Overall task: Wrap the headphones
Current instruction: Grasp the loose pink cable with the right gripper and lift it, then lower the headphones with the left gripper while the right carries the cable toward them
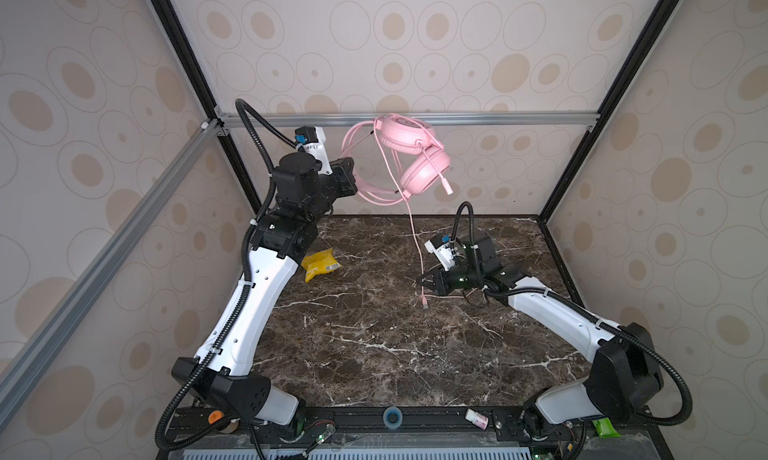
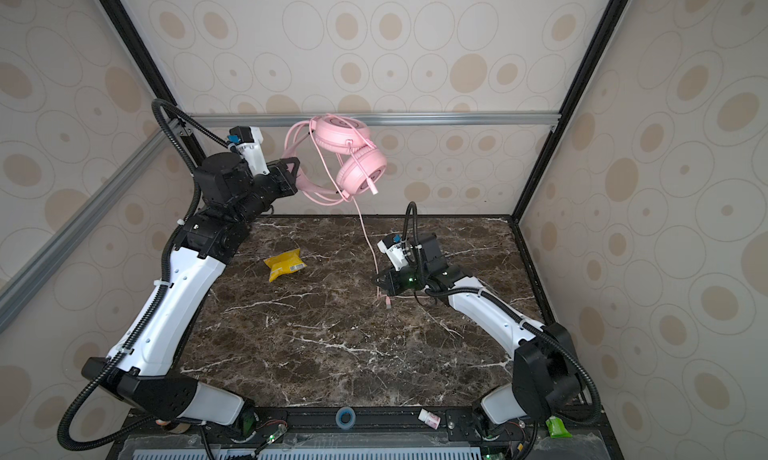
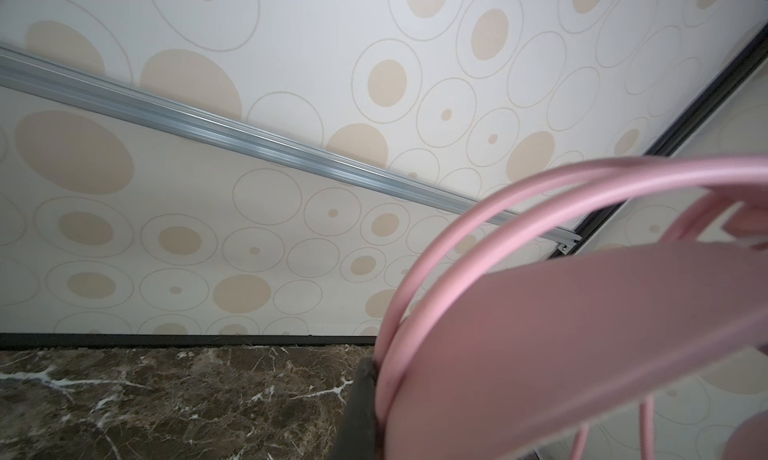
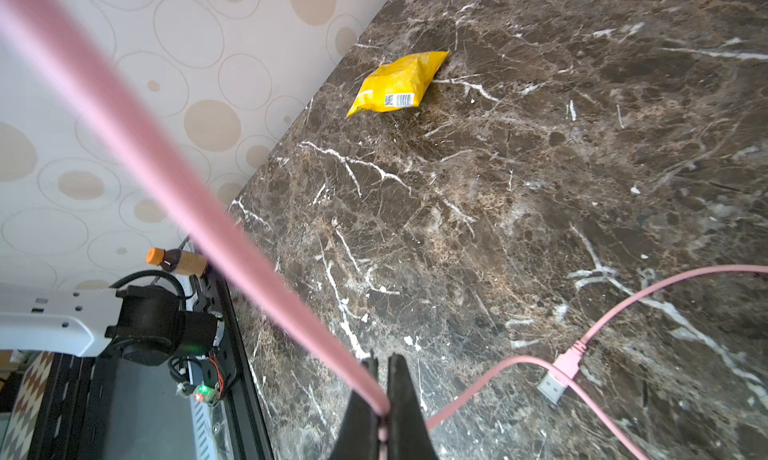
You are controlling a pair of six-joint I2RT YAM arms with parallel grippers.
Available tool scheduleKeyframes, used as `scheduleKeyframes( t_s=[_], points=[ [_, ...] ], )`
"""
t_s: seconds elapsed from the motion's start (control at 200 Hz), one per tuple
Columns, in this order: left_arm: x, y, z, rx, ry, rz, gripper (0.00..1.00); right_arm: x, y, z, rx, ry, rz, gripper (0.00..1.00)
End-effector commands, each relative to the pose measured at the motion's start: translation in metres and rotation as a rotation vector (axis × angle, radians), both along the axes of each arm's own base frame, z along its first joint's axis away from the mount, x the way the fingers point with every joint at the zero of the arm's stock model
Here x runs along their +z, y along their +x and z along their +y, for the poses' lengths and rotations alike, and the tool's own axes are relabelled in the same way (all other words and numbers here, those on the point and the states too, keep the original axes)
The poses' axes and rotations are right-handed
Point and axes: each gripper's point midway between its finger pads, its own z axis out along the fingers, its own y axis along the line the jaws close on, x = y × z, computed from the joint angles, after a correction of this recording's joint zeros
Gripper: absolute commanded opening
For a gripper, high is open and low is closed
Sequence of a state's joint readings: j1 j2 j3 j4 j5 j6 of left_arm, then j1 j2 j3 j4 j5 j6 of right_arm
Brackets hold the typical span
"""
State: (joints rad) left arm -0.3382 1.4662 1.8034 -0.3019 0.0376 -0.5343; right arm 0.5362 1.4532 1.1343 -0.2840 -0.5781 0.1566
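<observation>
Headphones (image 1: 405,137): pink, round padded earcups (image 1: 426,173), thin cable (image 1: 416,237).

yellow packet (image 1: 320,264), marble tabletop (image 1: 374,345) — orange-capped bottle (image 4: 178,262)

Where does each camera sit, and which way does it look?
Top views: high in front, looking down at the table and back wall; left arm and right arm show.
Left wrist: on the raised arm, facing the back wall; one finger at the headphones.
Right wrist: low, facing across the table; fingers pinch the cable.
Shared: right wrist and top views show the yellow packet.
</observation>
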Motion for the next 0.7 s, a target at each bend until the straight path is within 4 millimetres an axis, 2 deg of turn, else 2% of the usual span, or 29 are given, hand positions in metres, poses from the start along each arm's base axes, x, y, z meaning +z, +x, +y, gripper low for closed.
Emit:
scheduleKeyframes(
  t_s=[0.0,0.23,0.355,0.51,0.69],
  points=[
    [0.044,-0.010,0.030,0.128,-0.089,-0.094,0.00,0.009,-0.023,0.001,0.072,-0.108,-0.041,0.00],
    [0.017,-0.011,0.051,0.247,-0.001,-0.033,0.00,0.033,-0.065,0.021,0.183,-0.162,-0.098,0.00],
    [0.009,-0.008,0.063,0.314,0.088,-0.016,0.00,0.050,-0.078,0.024,0.210,-0.158,-0.124,0.00],
    [-0.002,-0.005,0.071,0.362,0.199,0.005,0.00,0.069,-0.084,0.019,0.211,-0.210,-0.180,0.00],
    [-0.017,-0.003,0.077,0.390,0.289,0.039,0.00,0.092,-0.077,0.011,0.189,-0.272,-0.257,0.00]
  ],
)
